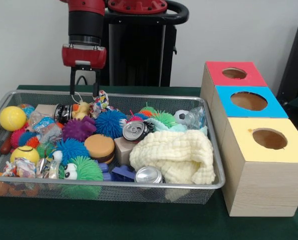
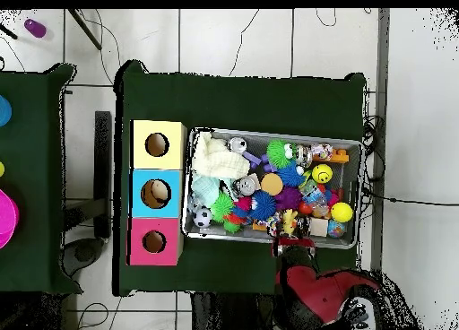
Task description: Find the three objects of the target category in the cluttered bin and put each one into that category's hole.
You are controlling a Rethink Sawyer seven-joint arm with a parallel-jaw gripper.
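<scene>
My gripper (image 1: 83, 91) hangs open over the far left part of the wire-mesh bin (image 1: 138, 192), its fingers empty. Just under the tips lie a yellow toy (image 1: 81, 108) and a dark can (image 1: 62, 113). Two more cans show: a silver one (image 1: 135, 130) mid-bin and another (image 1: 149, 175) at the near rim. Three wooden boxes stand beside the bin, each with a hole: red top (image 1: 234, 73), blue top (image 1: 249, 101), yellow top (image 1: 269, 138). Overhead, the gripper (image 2: 291, 242) sits at the bin's (image 2: 359, 192) lower edge.
The bin is packed: a cream cloth (image 1: 174, 155), blue (image 1: 110, 122), purple (image 1: 78, 128) and green (image 1: 83, 170) spiky balls, a yellow ball (image 1: 12, 118), a soccer ball (image 1: 181, 116), a wooden block (image 1: 122, 149). Something pale shows inside the blue box's hole (image 2: 157, 193).
</scene>
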